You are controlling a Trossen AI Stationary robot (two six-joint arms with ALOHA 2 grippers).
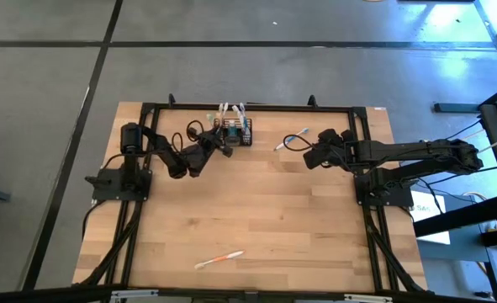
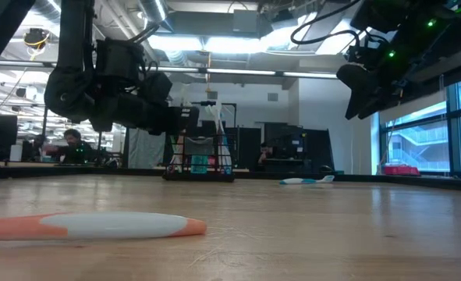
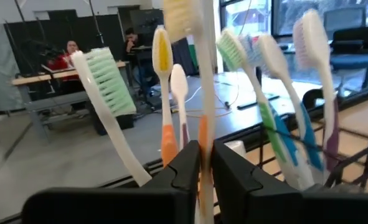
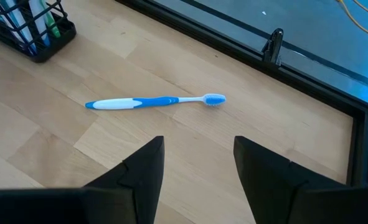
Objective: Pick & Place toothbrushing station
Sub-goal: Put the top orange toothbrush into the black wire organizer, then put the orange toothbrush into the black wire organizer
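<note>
Near edge of the bench [image 1: 256, 210]: an orange-and-white toothbrush [image 1: 219, 259] lying flat, well apart from both arms, not yet collected.

Farther in, toward the right edge: right pincer [image 4: 199, 149] hovering above the wood, fingers partly open, holding nothing. Just beyond it, a blue-and-white toothbrush [image 4: 147, 102] flat on the boards, near the far edge, untouched.

At the middle of the far edge: left pincer [image 3: 205, 152] reaching in at the toothbrushing station [image 1: 240, 133], fingers drawn narrow and pinched on the upright stem of a yellow-bristled toothbrush [image 3: 202, 93]. Around that stem, several other brushes standing tilted in the black wire basket. Basket itself upright on the bench, just beside the far rail.

Step in hand, judging by this: seating a brush in the station, with the stem already down among the others. Next move calls for easing the left fingers apart without tipping the neighbouring brushes, then lifting straight up and clear of the heads. After that, likely the right pincer's turn: dropping over the blue brush's handle, closing across its narrow width, and carrying it to the basket.
</note>
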